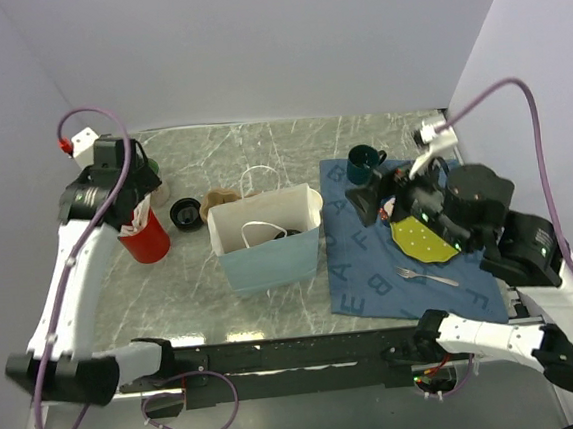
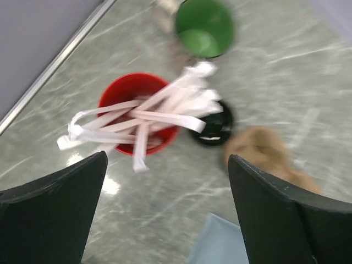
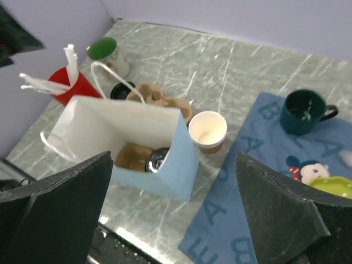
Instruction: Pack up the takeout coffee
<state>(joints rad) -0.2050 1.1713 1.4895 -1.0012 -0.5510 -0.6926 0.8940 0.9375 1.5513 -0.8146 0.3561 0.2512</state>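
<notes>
the left claw (image 2: 166, 162) is spread wide and holds nothing. it hangs over the left rear part of the grey marbled tabletop (image 2: 286, 71). just below it in its wrist view stands a red cup (image 2: 118, 96) stuffed with white paper strips (image 2: 159, 113). a black lid (image 2: 215, 127) lies flat just beside that cup. a green-topped cup (image 2: 204, 26) stands farther on, and a blurred brown cardboard tray (image 2: 264, 151) lies to the side.

the right claw (image 3: 175, 159) is likewise spread and empty, looking down on a pale blue paper bag (image 3: 184, 165) that stands open, white inside. at the bag's bottom sit a tan shape and a dark round thing; what they are i cannot tell. the takeout coffee cup (image 3: 207, 131) stands upright on the tabletop just beside the bag's right corner, its top open and its cream inside showing. the black lid lies beyond the bag, apart from this cup, next to the brown tray. right of the cup lies a blue lettered mat (image 3: 242, 220) carrying a dark green mug (image 3: 301, 111) and a yellow-green plate (image 3: 333, 186). in the overhead view a fork (image 1: 428, 277) lies on the mat near the plate.
</notes>
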